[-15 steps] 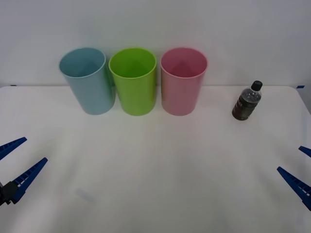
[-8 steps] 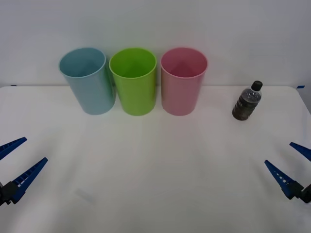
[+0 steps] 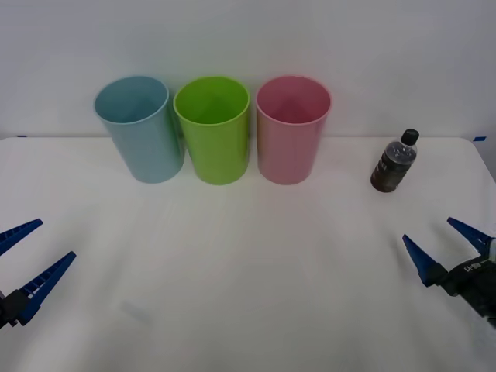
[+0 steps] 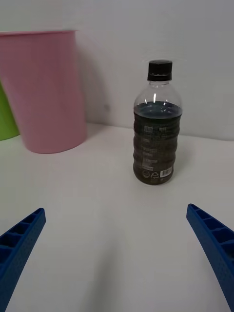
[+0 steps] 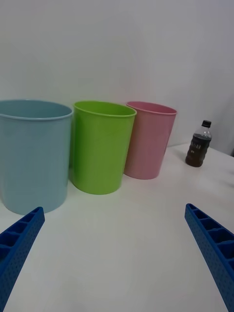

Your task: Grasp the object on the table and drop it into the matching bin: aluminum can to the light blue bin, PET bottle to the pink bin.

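PET bottle point(image 3: 394, 161) upright, far right on white table point(image 3: 256, 263), right of pink bin point(image 3: 293, 129). Plain pale wall point(image 3: 310, 39) behind. Right gripper point(image 3: 444, 244) spread wide, near-right; left gripper point(image 3: 31, 256) wide, near-left.

The PET bottle point(image 3: 394, 161) is small and clear, with dark brown liquid and a black cap. It stands upright on the white table point(image 3: 248, 271), well apart from the pink bin point(image 3: 292, 129) and the light blue bin point(image 3: 140, 128).

You're looking at a bare test setup, likely a lab: a plain white table point(image 3: 248, 310) against a blank white wall point(image 3: 349, 46), with three coloured bins point(image 3: 215, 132) lined up along its far edge.
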